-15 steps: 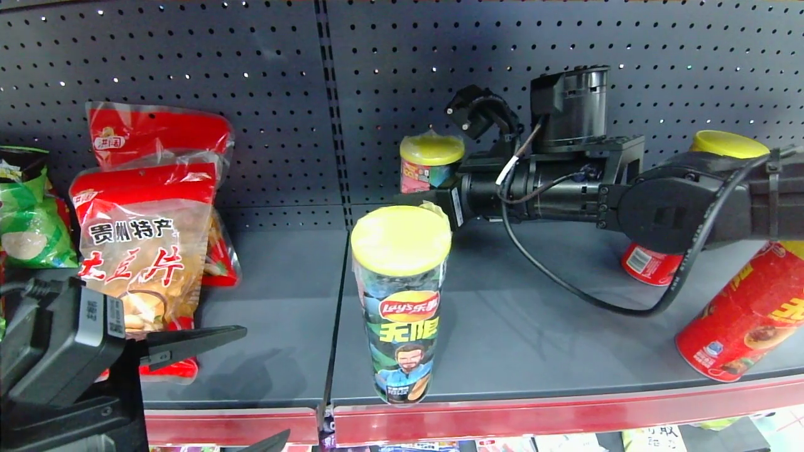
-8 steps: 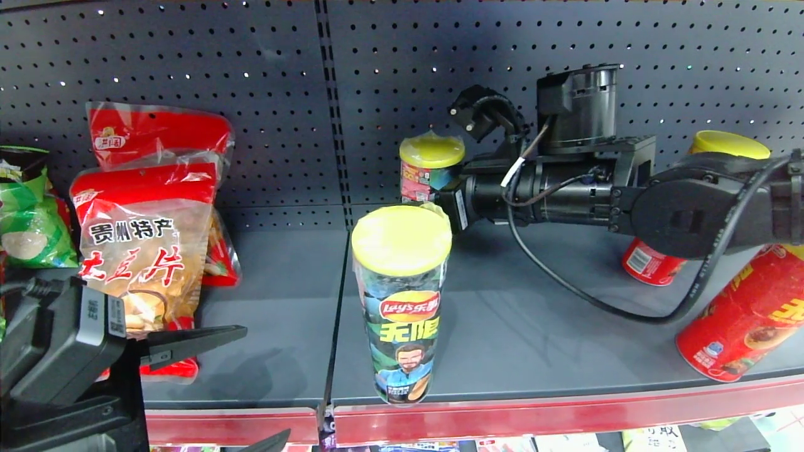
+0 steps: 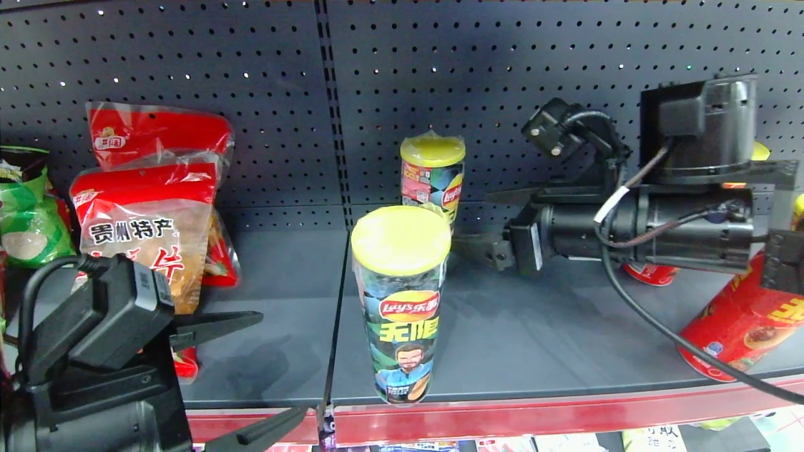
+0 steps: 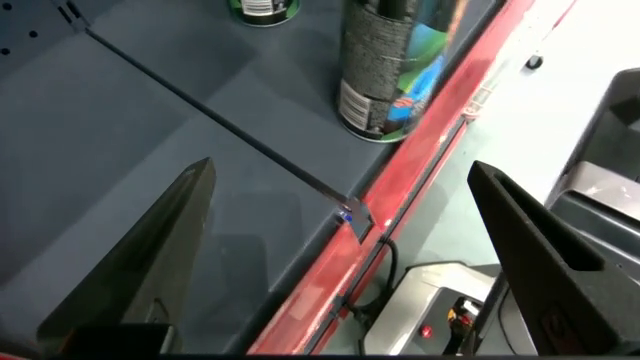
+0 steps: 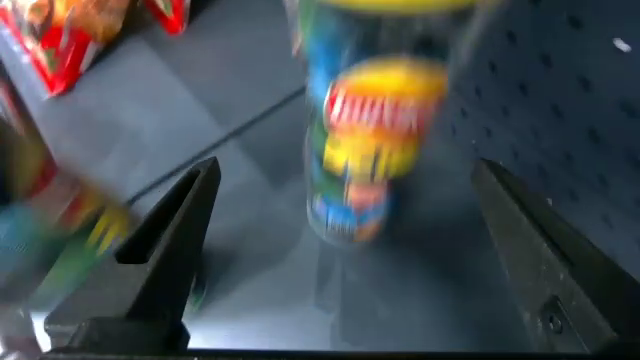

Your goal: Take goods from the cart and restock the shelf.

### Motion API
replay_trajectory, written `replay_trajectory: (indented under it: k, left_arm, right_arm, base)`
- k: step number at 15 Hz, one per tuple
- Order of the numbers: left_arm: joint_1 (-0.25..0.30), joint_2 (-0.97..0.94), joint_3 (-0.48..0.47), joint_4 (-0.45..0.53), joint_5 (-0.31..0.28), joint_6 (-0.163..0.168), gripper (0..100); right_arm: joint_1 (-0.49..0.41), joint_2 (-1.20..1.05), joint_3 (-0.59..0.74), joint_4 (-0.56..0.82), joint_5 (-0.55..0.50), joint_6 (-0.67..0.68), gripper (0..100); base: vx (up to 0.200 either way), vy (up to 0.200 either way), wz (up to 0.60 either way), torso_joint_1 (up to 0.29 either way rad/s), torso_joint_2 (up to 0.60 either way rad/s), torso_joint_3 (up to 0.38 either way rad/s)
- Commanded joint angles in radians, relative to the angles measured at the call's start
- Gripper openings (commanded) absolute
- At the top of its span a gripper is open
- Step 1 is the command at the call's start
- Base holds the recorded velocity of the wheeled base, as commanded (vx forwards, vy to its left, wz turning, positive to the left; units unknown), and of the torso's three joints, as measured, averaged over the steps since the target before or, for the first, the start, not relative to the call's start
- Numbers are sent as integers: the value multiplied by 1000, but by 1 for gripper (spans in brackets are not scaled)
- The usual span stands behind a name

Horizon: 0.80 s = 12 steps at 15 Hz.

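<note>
Rear can (image 3: 433,171): stood upright on the shelf (image 3: 534,333).
Your right pincer (image 3: 480,220): gaped wide near it.
Your left pincer (image 3: 282,364): gaped wide, empty.

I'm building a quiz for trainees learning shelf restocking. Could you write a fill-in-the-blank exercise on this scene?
1. The front can and the rear can both have ____ lids.
2. The right gripper has its jaws ____, gripping nothing.
3. The snack bags stand on the robot's ____ side of the front can.
4. The tilted can at the far right is ____ in colour.

Missing words: yellow; open; left; red.
</note>
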Motion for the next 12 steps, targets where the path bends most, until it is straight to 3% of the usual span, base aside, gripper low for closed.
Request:
replay_trajectory:
  k: [1, 4, 6, 12]
  left_arm:
    - [8, 60, -18, -1, 21, 0, 100]
    - [35, 129, -49, -4, 76, 2, 100]
    - [35, 183, -76, -6, 151, 3, 100]
    - [-2, 250, -116, -7, 162, 9, 100]
  right_arm:
    - [3, -145, 96, -1, -10, 0, 100]
    - [6, -306, 199, -1, -8, 0, 100]
    - [32, -430, 267, 1, -8, 0, 100]
    - [73, -694, 441, 1, -10, -6, 100]
  base:
    - [0, 0, 0, 0, 0, 0]
    - [0, 0, 0, 0, 0, 0]
    - [0, 0, 0, 0, 0, 0]
    - [0, 0, 0, 0, 0, 0]
